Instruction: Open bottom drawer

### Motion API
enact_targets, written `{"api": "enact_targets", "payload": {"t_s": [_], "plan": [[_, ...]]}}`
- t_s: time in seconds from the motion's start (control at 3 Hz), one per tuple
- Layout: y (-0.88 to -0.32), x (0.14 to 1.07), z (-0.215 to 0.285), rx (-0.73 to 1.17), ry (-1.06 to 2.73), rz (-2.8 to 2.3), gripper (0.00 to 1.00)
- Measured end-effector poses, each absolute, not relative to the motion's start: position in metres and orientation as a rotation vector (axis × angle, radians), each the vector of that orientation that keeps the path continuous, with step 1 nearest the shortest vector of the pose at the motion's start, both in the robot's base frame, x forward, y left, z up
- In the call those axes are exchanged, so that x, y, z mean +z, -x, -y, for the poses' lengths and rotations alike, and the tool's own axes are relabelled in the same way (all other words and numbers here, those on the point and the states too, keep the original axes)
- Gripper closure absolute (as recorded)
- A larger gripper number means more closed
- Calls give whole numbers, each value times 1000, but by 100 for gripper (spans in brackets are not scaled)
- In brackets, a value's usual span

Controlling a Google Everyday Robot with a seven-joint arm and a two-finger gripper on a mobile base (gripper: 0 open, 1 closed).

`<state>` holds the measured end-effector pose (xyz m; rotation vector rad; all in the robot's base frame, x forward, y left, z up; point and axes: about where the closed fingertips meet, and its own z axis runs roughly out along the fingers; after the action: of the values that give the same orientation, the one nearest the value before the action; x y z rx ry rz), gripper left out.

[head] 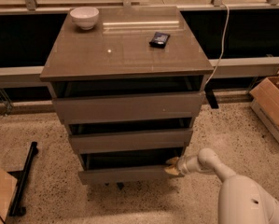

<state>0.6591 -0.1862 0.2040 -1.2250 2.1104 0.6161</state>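
The bottom drawer [125, 173] is the lowest of three grey-brown fronts on the cabinet, with a dark gap above its top edge. My gripper [172, 166] reaches in from the lower right on a white arm and sits at the right end of that front, its yellowish fingertips [170, 171] against the front's upper right corner. The front stands slightly forward of the cabinet body.
On the cabinet top [125, 55] rest a white bowl [84, 17] at the back left and a small dark object [159, 39] right of centre. A cardboard box [272, 106] stands on the floor at right, another at the lower left beside a black stand [23, 181].
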Motion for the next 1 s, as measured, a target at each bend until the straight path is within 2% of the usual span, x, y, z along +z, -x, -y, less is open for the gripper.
{"api": "enact_targets", "payload": {"t_s": [0.33, 0.67, 1.0], "plan": [[-647, 204, 185, 592, 1254, -2148, 14], [-639, 227, 207, 474, 1226, -2206, 0], [-582, 217, 198, 501, 1212, -2289, 0]]}}
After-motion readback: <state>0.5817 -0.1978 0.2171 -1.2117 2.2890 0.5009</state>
